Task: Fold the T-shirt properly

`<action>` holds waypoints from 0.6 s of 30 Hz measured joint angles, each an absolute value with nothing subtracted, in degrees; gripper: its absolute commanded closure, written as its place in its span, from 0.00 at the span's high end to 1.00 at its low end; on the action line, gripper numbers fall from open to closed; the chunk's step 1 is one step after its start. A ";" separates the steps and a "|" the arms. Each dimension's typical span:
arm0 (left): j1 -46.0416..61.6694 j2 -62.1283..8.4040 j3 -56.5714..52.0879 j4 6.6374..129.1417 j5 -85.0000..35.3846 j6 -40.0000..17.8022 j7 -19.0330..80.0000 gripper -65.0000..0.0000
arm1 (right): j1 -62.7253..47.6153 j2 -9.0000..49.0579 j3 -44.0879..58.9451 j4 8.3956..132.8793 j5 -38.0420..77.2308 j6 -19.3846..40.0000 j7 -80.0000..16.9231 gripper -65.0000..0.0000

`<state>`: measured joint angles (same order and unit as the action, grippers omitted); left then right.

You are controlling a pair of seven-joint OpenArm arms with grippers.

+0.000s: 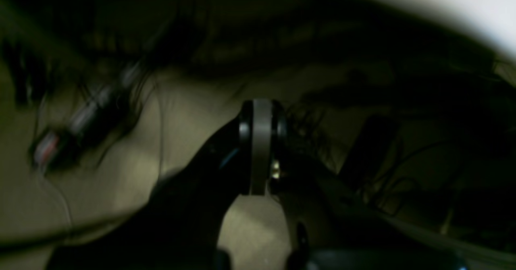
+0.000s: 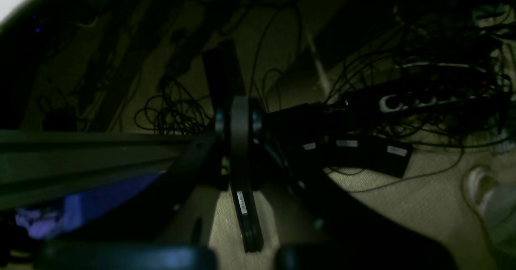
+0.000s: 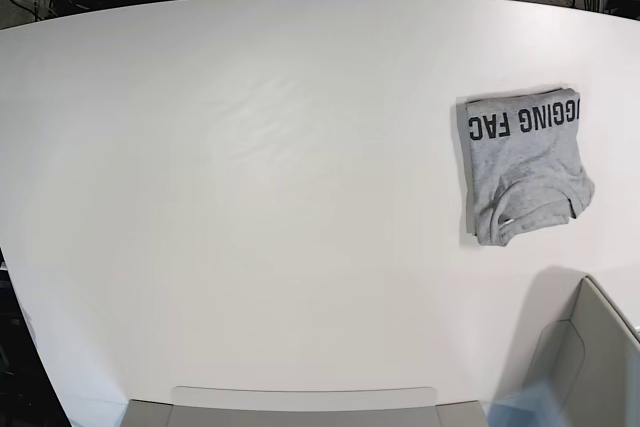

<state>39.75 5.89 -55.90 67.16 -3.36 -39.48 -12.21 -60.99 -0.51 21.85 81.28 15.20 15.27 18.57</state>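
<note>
The grey T-shirt [image 3: 523, 162] lies folded compact on the white bench [image 3: 280, 167], black lettering up; both arms' fingers pressed together, empty.

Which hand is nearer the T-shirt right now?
Right, probably: the T-shirt lies on its side of the table. Left hand and right hand both face floor cables, off-table.

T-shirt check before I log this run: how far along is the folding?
Done: the T-shirt lies as a small folded bundle on the white table, lettering and collar facing up. In hand: nothing; neither arm appears in the base view, and both wrist cameras face the floor and cables. Left: perhaps squaring the slightly skewed bottom edge.
</note>
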 measured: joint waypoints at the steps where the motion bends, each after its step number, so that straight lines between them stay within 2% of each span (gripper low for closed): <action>1: 38.63 5.85 -56.99 64.84 -2.04 -39.92 -12.45 0.00 | -60.10 -0.47 22.39 80.09 15.18 16.71 19.18 0.00; 6: 31.70 4.80 -60.77 52.56 8.38 -39.59 -12.88 0.00 | -53.63 -0.60 27.97 71.16 9.13 21.04 18.87 0.00; 11: 24.56 3.01 -65.69 41.39 18.90 -39.90 -13.50 0.00 | -42.52 -0.58 35.90 57.95 -1.45 25.28 19.07 0.00; 18: 17.89 -1.39 -67.44 25.28 32.60 -39.83 -14.09 0.00 | -28.56 0.40 50.59 42.13 -18.94 27.73 19.05 0.00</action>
